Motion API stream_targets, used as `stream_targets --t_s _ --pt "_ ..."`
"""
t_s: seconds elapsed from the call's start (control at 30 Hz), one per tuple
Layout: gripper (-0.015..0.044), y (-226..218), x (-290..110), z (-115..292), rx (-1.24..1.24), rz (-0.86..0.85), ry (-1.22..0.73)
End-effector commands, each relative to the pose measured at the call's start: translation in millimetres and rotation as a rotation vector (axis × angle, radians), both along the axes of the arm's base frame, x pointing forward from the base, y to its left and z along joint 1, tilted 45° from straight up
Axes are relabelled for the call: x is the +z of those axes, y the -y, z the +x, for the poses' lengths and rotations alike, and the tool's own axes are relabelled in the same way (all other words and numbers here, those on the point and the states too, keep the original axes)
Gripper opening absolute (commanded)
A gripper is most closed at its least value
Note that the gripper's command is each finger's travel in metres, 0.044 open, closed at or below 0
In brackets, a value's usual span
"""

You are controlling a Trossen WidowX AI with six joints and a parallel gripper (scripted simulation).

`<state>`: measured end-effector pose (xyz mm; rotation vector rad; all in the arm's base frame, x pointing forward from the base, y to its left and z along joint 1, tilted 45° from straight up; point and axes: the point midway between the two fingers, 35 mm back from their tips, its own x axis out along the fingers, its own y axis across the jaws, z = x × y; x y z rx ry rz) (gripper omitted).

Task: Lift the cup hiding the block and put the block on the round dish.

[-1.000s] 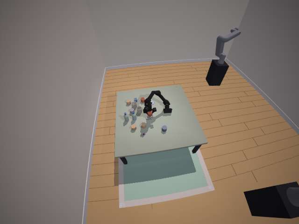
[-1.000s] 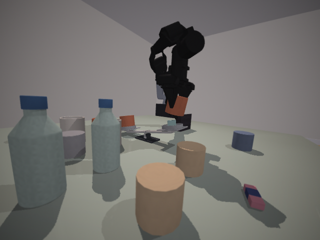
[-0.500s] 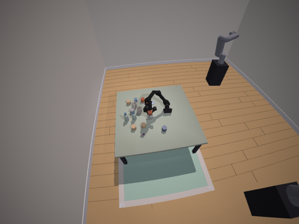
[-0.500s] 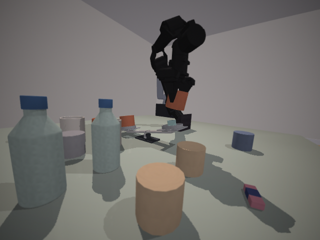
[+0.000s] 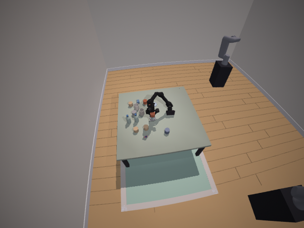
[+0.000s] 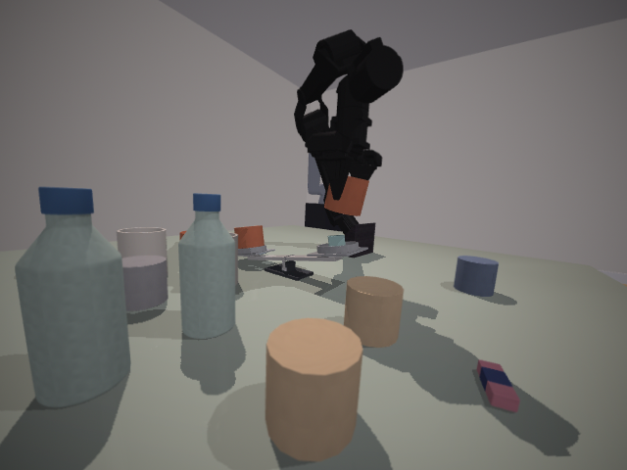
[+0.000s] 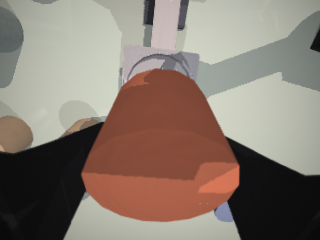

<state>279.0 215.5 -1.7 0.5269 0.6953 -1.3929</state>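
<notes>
We see a black robot arm [image 6: 349, 91] above a pale green counter [image 5: 176, 137], its jaws clamped on an orange cup [image 6: 347, 194] held tilted in the air above one end of a small balance [image 6: 304, 258]. On that end's pan sits a small pale teal block [image 6: 335, 239], uncovered. The second orange cup [image 6: 249, 236] stands on the balance's other end. From the wrist camera, the held cup [image 7: 160, 150] fills the view between the dark jaws. Two blue-capped bottles [image 6: 206, 267], tan cylinders [image 6: 313, 384] and a blue-grey cylinder [image 6: 474, 274] stand around on the counter.
</notes>
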Motion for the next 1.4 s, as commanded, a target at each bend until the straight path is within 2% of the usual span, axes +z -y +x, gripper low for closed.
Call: stream_targets --t_s 0.0,1.37 --pt "0.0000 -0.3 -0.3 0.2 0.001 0.002 0.001" --pt "0.0000 -1.7 -5.1 -2.0 0.001 0.002 0.001"
